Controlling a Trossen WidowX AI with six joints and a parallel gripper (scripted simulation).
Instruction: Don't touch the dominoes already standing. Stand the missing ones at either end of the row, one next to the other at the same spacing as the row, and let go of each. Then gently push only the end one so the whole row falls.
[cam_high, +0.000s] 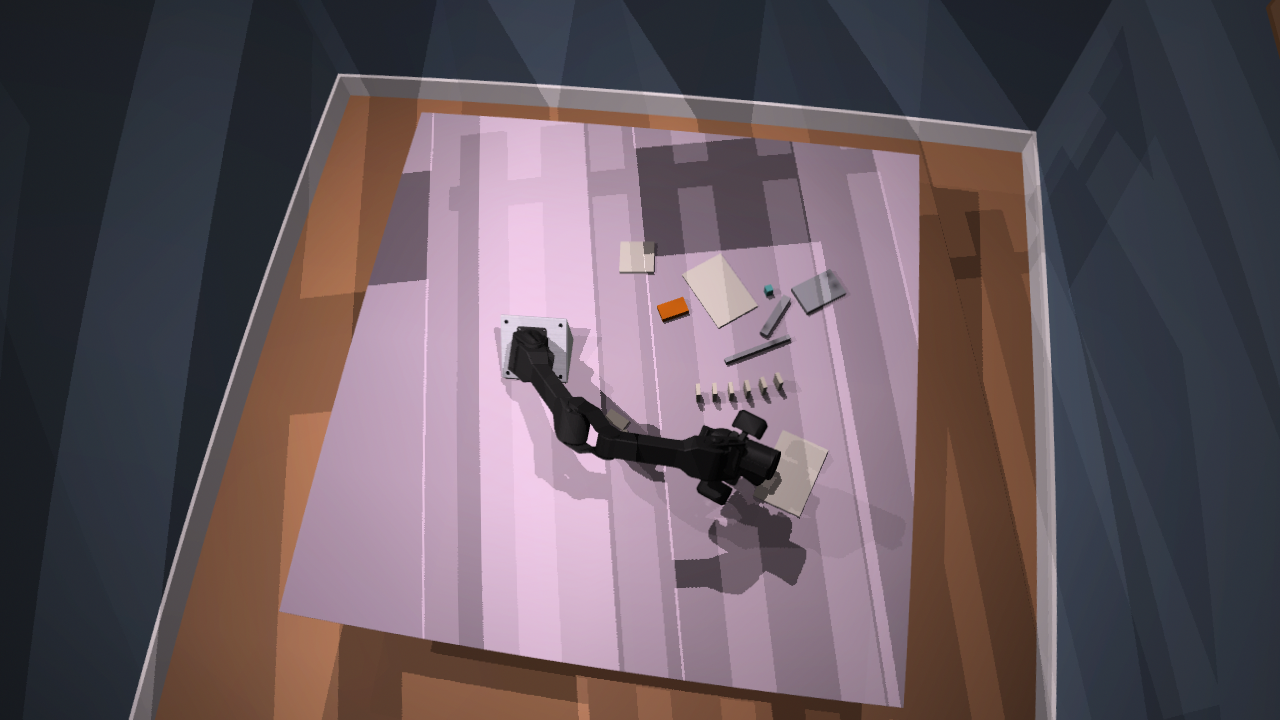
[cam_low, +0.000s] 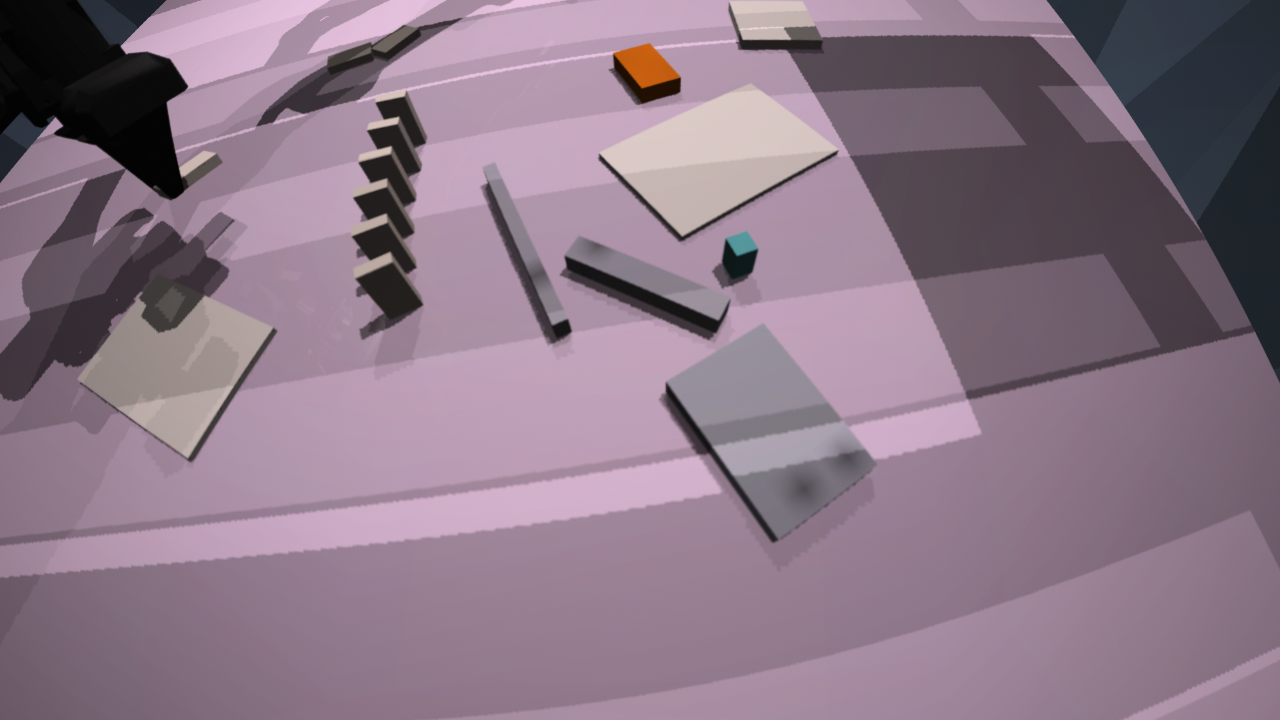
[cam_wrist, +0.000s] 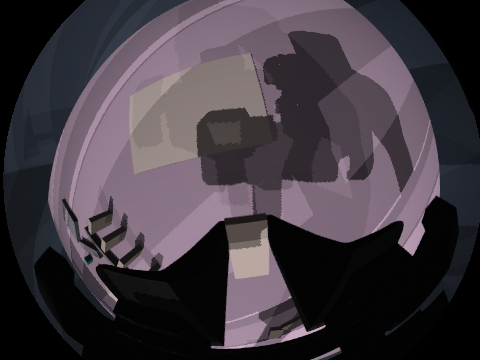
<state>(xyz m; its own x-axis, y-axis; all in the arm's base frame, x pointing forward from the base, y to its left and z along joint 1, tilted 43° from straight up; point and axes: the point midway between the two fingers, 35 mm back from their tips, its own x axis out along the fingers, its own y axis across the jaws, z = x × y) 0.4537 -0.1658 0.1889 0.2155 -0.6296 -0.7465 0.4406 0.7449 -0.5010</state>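
Several cream dominoes stand upright in an evenly spaced row; the end domino nearest the exterior camera is farthest from the arm's base. My gripper is shut on a cream domino and holds it above the table, to the side of the row, near a flat cream plate. In the top view the arm hides the held domino. Two loose dominoes lie flat near the row's base-side end: one and another.
The cream plate lies beyond the gripper. Across the row are two grey bars, a teal block, a grey plate, a large cream plate and an orange block.
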